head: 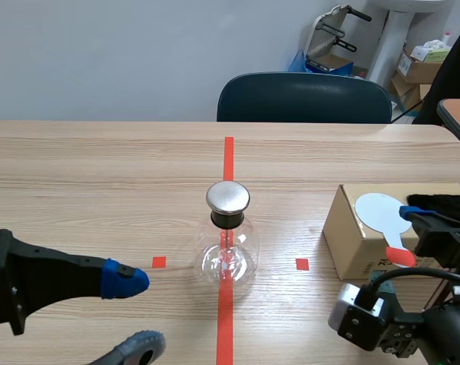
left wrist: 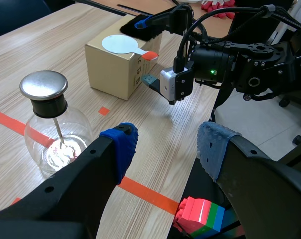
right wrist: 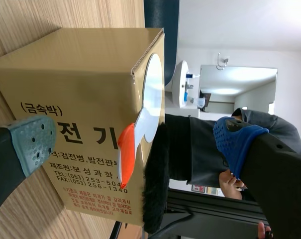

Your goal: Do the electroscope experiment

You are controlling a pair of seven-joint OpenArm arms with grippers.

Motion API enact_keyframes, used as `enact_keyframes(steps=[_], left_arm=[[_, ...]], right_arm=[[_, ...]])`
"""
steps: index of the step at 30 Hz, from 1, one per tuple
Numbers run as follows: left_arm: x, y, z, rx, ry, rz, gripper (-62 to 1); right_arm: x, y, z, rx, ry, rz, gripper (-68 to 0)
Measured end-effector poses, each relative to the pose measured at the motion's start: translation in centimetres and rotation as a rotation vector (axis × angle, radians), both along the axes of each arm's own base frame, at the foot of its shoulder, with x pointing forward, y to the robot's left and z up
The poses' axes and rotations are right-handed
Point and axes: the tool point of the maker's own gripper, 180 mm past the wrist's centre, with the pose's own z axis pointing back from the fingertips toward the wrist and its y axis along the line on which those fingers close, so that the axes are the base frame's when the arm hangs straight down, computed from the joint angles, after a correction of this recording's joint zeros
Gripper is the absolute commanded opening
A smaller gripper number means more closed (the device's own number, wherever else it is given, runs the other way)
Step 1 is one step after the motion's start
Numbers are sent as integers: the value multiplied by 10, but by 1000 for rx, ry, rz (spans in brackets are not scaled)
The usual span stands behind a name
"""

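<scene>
One flask electroscope, one cardboard box, one white disc paddle and one strip of black fur are counted on the bench. The paddle is laid flat on the box top with its orange-red handle hanging over the near edge, and the fur is laid just beside it. One dark chair is seen behind the bench, and one stack of coloured blocks under the left hand. The left hand is held with fingers apart, raised and near the flask, touching nothing. The right hand is also held apart, with the box's near top edge, the handle and the fur between its fingers, nothing clamped. The electroscope is stood on the middle tape line, well apart from the box: a clear round flask, black stopper, silver cap, with a thin rod seen inside.
</scene>
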Motion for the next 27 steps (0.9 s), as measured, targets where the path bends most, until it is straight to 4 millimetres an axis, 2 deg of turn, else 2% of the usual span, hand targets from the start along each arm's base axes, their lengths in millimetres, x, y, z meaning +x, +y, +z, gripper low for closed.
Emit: enact_keyframes(steps=[15,17,23,27], left_arm=[[0,0,0,2,1,0,-307],[0,0,0,2,1,0,-307],[0,0,0,2,1,0,-307],[0,0,0,2,1,0,-308]], right_arm=[[0,3,0,2,-1,15,4],[0,3,0,-4,-2,20,-44],[0,2,0,-14,-2,15,-252],[0,2,0,-14,-2,15,-367]])
